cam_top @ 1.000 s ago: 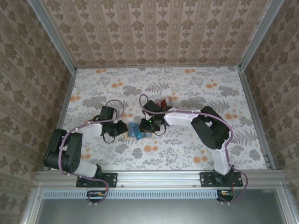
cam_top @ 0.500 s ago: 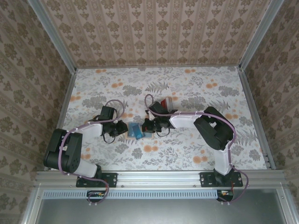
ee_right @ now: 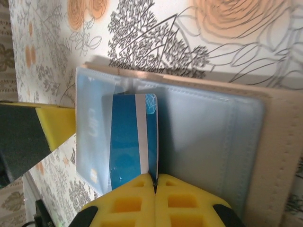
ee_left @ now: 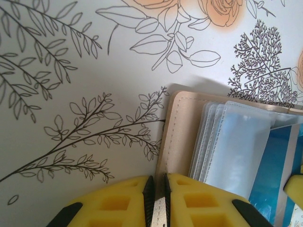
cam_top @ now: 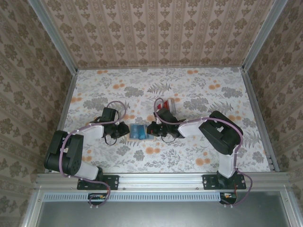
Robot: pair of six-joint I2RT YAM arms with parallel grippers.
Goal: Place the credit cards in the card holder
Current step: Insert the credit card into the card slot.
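We log the left end effector [ee_left: 158, 196] nipped on the tan edge of the card holder [ee_left: 177, 137], likely pinning it open, and the right end effector [ee_right: 155, 187], pads pressed together, against the blue card [ee_right: 128, 137] half-pocketed just ahead, likely seating it.

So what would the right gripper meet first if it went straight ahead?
The blue credit card: its edge looks pinched in the right gripper, and it lies in the open card holder.
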